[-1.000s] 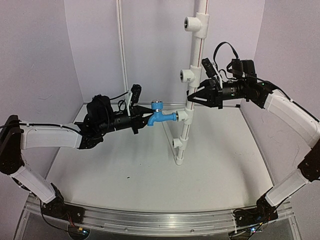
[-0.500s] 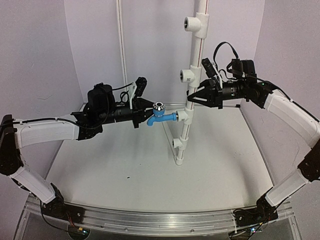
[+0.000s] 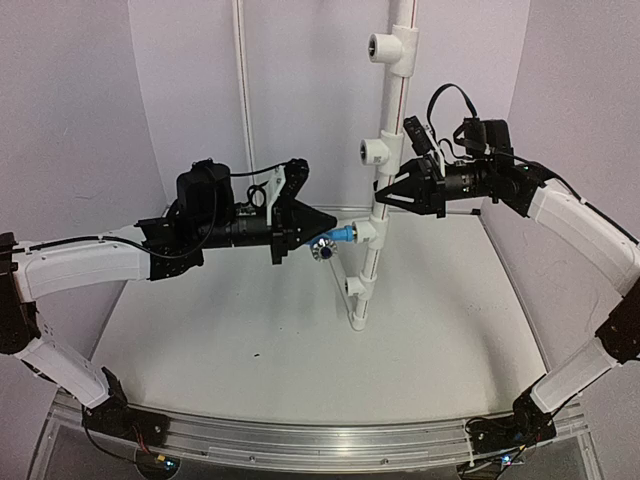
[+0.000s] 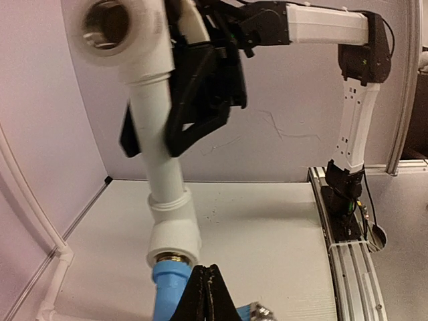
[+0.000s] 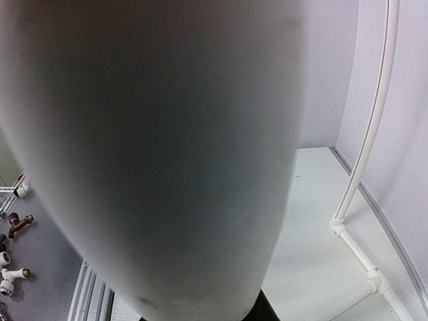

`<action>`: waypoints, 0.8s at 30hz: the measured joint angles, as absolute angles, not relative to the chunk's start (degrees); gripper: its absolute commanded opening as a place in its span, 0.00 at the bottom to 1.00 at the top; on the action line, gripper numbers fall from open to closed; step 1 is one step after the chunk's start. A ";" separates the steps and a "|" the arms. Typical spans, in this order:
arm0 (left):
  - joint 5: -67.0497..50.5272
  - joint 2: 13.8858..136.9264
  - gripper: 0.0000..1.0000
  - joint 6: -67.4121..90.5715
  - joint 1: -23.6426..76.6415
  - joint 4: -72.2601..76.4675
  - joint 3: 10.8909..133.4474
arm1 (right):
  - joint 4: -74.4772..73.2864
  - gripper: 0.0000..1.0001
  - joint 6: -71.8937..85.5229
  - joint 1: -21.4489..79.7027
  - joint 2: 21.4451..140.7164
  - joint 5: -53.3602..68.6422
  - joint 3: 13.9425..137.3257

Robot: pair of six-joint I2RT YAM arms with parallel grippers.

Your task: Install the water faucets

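1. We see the blue faucet (image 3: 343, 235) lying horizontal, its threaded end toward 3 o'clock in the pipe tee (image 3: 364, 231), its knob (image 3: 322, 250) toward 7 o'clock.
2. The left claw (image 3: 323, 238), reaching level, is shut empty at the faucet.
3. The right claw (image 3: 381, 191) clamps the white pipe (image 3: 398, 90).

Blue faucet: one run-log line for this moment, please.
left gripper: shut empty at blue faucet | faucet: end in tee fitting, knob tilted down | right gripper: clamps white pipe

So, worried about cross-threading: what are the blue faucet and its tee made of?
The blue faucet looks like plastic, uniformly bright, with a shiny metallic-looking knob. The tee looks like smooth white plastic; a brass-coloured ring lines its socket, possibly a metal insert.
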State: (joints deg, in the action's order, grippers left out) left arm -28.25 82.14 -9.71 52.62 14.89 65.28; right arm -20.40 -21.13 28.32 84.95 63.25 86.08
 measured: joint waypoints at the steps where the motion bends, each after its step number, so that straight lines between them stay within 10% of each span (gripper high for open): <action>1: -27.95 82.02 0.00 -10.56 53.78 14.57 65.29 | -20.42 0.00 -21.15 28.32 84.95 63.29 86.08; 24: -20.50 81.79 0.00 -6.91 57.32 21.56 52.61 | -20.38 0.00 -21.10 28.32 84.95 63.22 86.08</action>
